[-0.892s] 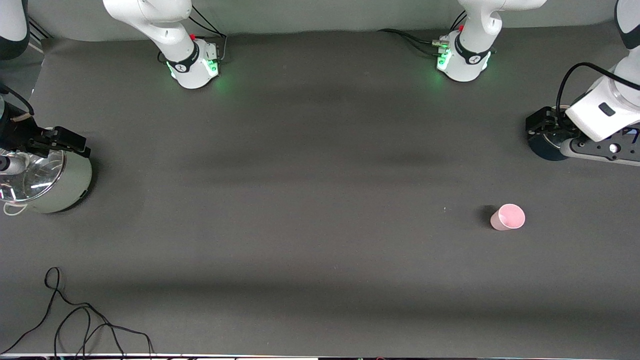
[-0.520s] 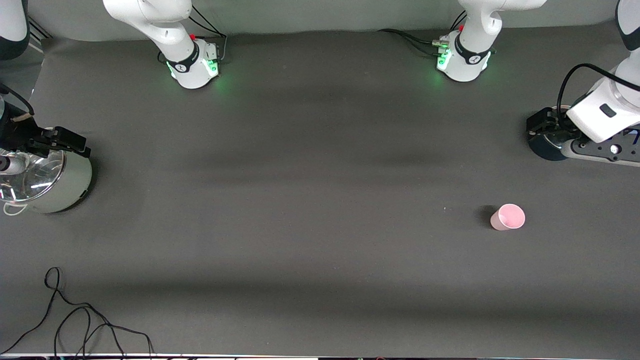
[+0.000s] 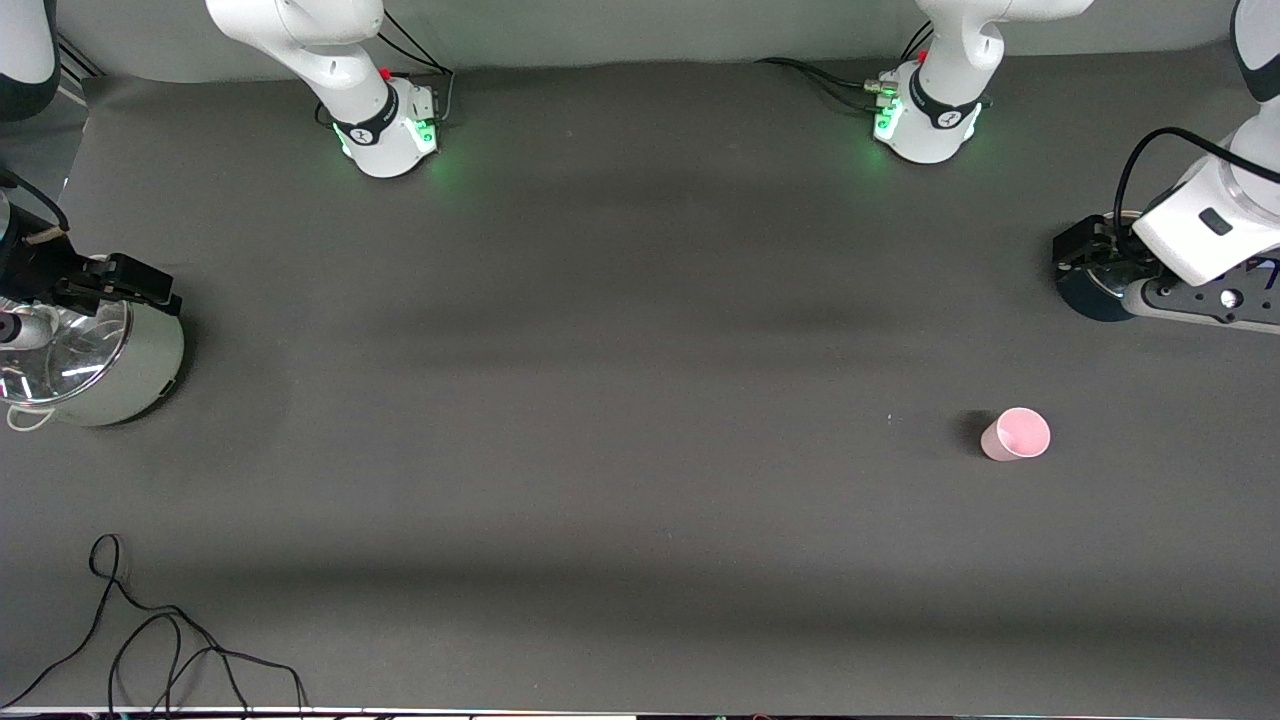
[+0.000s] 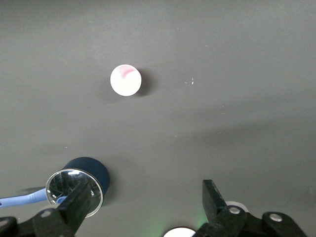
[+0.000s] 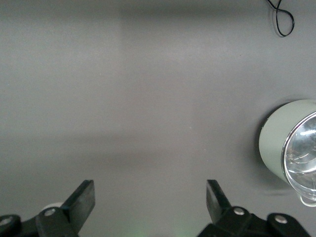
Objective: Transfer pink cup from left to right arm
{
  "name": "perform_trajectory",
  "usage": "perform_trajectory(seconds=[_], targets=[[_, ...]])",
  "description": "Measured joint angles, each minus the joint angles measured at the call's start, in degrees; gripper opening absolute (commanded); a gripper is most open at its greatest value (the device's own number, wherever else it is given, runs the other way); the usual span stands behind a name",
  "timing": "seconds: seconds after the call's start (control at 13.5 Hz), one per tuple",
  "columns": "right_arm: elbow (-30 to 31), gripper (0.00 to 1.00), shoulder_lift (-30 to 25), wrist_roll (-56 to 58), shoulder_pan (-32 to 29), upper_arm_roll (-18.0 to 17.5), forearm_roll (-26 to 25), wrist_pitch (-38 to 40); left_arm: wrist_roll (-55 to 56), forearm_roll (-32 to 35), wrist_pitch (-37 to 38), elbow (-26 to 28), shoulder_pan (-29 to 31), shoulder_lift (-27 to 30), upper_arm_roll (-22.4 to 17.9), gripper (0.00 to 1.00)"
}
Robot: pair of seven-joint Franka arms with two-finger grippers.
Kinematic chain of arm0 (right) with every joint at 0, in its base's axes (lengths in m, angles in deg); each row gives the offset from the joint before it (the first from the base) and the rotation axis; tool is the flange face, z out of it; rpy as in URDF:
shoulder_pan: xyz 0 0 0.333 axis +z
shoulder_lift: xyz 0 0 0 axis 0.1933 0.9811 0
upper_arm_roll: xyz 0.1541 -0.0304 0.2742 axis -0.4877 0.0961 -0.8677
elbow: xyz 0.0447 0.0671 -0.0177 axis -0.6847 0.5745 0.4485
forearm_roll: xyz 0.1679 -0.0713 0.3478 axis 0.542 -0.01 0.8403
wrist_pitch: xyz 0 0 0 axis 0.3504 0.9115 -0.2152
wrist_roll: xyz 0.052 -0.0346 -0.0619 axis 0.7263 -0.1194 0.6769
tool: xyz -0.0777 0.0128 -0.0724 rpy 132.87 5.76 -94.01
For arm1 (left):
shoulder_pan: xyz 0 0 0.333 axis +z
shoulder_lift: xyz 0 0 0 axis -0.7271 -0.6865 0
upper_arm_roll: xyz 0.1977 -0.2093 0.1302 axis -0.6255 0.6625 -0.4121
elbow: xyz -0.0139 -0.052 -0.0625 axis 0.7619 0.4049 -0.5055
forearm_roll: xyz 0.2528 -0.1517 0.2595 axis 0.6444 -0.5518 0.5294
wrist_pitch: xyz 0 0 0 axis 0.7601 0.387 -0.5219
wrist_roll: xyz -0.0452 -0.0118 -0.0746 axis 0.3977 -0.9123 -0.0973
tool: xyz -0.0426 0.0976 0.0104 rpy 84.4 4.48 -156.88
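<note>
Position of pink cup (image 3: 1015, 434): on the table (image 3: 640, 330), toward the left arm's end, upright with mouth open upward. Stands alone on bare dark surface, touched by nothing. Nearer to the front camera than the dark blue pot (image 3: 1092, 296) and well apart from it. Tiny white speck (image 3: 889, 418) on the surface near the cup, toward the right arm's end.

Left gripper (image 4: 145, 202): up over the table at the left arm's end, high and partly over the dark blue pot. Fingers (image 4: 79, 200) spread wide, holding nothing. Seen from the left wrist: cup well clear of the fingertips, not between them, with bare table in the gap. Glass lid (image 4: 74, 192) on the blue pot, close against one finger in the view; whether touching cannot be told. Blue handle (image 4: 22, 200) projecting from the pot.

Right gripper (image 5: 149, 197): at the right arm's end of the table, over the rim of the pale green pot (image 3: 120, 375). Fingers (image 5: 85, 196) spread wide, nothing between them but bare table. Waiting, far from the cup. Shiny lid (image 3: 60, 360) on the green pot.

Loose black cable (image 3: 150, 640) on the table at the right arm's end, nearer to the front camera than the green pot. Green lights lit at both arm bases (image 3: 925, 125).
</note>
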Motion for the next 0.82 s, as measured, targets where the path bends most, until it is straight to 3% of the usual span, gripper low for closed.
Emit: perform_trajectory(seconds=[0.37, 0.82], targets=[[-0.34, 1.00, 0.00, 0.00, -0.05, 0.24, 0.00, 0.00, -0.36, 0.43, 0.00, 0.00, 0.97, -0.27, -0.13, 1.00], [-0.54, 1.00, 0.00, 0.00, -0.06, 0.26, 0.00, 0.00, -18.09, 0.37, -1.74, 0.06, 6.90, -2.10, -0.32, 0.99]])
